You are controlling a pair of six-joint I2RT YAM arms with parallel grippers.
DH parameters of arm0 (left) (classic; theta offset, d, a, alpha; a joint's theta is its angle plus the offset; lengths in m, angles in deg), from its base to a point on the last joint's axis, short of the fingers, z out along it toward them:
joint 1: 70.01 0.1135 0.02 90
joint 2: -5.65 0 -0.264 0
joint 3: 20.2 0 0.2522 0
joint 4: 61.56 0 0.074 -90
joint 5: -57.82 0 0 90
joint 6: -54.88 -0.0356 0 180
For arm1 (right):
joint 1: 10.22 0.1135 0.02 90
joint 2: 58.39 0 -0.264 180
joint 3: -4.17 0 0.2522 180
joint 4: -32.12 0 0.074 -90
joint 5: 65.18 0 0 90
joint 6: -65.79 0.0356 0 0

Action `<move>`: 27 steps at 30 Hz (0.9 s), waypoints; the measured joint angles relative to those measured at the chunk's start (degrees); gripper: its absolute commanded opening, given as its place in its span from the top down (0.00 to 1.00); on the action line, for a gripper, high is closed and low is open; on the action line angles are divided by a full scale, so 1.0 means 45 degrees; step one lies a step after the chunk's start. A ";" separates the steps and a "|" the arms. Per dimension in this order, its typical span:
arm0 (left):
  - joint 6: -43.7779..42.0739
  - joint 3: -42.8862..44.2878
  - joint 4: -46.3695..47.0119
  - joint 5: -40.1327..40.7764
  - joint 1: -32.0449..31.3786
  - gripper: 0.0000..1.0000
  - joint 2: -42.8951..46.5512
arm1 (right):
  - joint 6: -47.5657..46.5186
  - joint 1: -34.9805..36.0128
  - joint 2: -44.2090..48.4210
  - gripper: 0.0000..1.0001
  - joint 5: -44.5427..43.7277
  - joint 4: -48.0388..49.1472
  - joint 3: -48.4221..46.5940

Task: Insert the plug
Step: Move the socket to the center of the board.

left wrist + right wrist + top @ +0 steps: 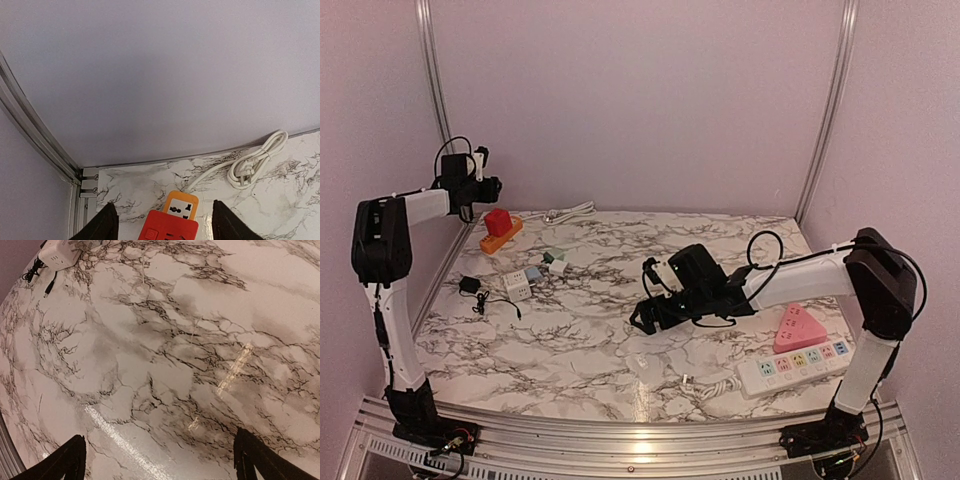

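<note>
A red cube-shaped plug (498, 221) (170, 227) sits on top of an orange socket strip (503, 238) (181, 205) in the back left corner of the table. One white universal socket on the strip shows just beyond the red block. My left gripper (485, 186) (162, 212) hangs open above and in front of the red plug, its fingers on either side and well apart from it. Over the middle of the table my right gripper (645, 296) (159, 440) stands open, with only bare marble between its fingers.
A coiled white cord with a plug (566, 212) (250, 167) lies by the back wall. A white adapter (517, 283) (60, 254), a black adapter (470, 287) and small green and blue pieces (554, 258) lie left of centre. A white power strip (795, 365) and a pink triangular block (798, 328) sit at the right front.
</note>
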 measured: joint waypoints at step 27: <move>0.0573 0.0578 -0.1617 -0.0457 0.0107 0.74 -0.1622 | 0.0044 0.0000 -0.0461 0.03 0.0053 0.0029 0.0044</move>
